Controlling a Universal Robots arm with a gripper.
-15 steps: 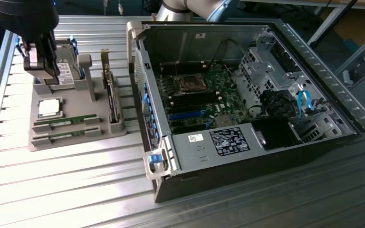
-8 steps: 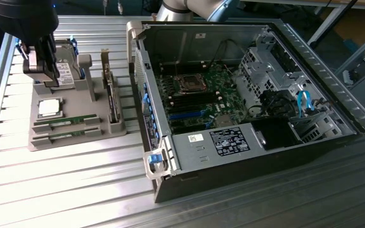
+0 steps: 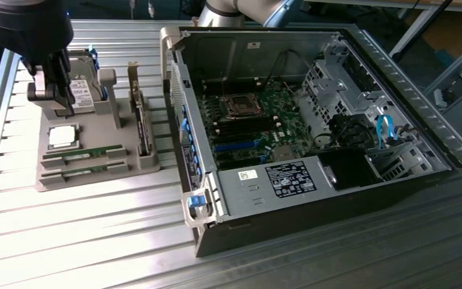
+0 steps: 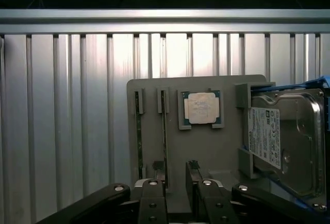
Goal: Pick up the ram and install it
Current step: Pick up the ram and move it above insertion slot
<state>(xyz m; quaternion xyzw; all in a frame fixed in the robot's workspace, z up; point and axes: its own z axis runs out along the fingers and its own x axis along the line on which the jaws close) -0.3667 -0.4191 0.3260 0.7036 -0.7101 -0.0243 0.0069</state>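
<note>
Ram [image 4: 164, 131] is slotted in grey fixture tray [image 4: 216, 147], directly under gripper [image 4: 176, 166]; jaws are held slightly apart, nothing is gripped. Second ram stick [image 4: 138, 131] is seated alongside; CPU [image 4: 201, 108] is set ahead of fingertips.

Strong light glares white on the ribbed metal tabletop [image 3: 70, 235] at the exterior view's left, while the inside of the computer case [image 3: 311, 223] stays dim. The wrist view is lit more evenly, under a black background.
</note>
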